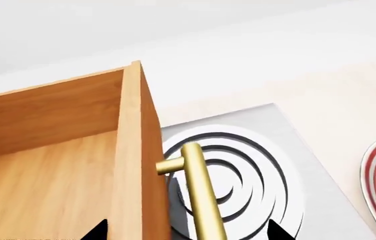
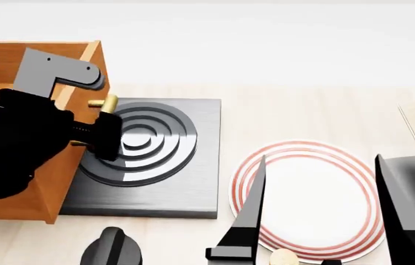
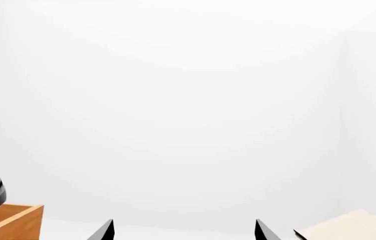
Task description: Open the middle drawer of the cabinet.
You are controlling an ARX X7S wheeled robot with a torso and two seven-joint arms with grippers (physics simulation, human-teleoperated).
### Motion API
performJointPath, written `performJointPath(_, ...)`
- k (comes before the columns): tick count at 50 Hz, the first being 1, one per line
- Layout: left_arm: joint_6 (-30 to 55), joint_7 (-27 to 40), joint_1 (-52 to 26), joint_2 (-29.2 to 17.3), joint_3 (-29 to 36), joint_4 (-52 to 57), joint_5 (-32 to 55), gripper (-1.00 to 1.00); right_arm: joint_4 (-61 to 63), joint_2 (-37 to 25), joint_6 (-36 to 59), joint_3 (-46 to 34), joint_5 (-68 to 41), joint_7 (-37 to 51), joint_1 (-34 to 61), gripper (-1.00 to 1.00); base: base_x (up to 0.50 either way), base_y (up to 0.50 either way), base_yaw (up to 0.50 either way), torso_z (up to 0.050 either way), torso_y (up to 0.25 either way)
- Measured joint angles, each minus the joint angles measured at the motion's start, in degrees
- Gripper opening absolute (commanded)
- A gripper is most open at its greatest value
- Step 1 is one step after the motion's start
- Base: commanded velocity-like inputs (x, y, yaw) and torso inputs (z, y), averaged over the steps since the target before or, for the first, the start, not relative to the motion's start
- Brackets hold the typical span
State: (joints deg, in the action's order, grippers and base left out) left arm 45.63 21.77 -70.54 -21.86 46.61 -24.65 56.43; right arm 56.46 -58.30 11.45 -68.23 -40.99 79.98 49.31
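My left tool [image 2: 93, 135] is right at the brass handle [image 1: 200, 192] of the middle drawer [image 1: 48, 150], one finger [image 1: 96, 231] on the drawer's inner side of the front panel, the other finger [image 1: 276, 231] out past the bar. The tips sit wide apart with the front and bar between them; whether they're pressing on the bar, I can't tell. The drawer stands pulled out from the cabinet [image 2: 16, 193], its open box bare wood inside, directly in front of my left tool. Just beyond the handle lies the stove plate [image 2: 156, 160], dark with concentric rings, on the pale counter [image 2: 303, 116]. Further out to my right there's the red-ringed plate [image 2: 310, 199]. My right tool [image 2: 318, 221] hangs over that plate, fingers spread, nothing between them; from its own camera the two dark tips show against white wall. A black knob [image 2: 112, 248] sits near the counter's front edge
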Motion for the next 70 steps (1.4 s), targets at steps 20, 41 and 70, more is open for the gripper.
performJointPath(20, -14.2, 10.1, 7.7, -1.5, 4.5, 8.3, -8.8, 1.00, -0.2, 0.7, 0.4, -0.2, 0.3, -0.4, -0.1, 1.00, 0.00, 0.00, 0.00, -0.001, 0.000)
performJointPath(41, -31.6, 20.8, 17.2, -4.9, 5.7, 16.2, -20.5, 1.00, 0.0, 1.3, 0.8, -0.4, 0.4, -0.6, 0.0, 1.00, 0.00, 0.00, 0.00, 0.000, 0.000)
performJointPath(70, -40.9, 35.8, 29.9, -17.0, 3.5, 45.1, -28.5, 1.00, -0.2, 1.7, 0.9, -0.4, 0.6, -0.9, -0.1, 1.00, 0.00, 0.00, 0.00, 0.000, 0.000)
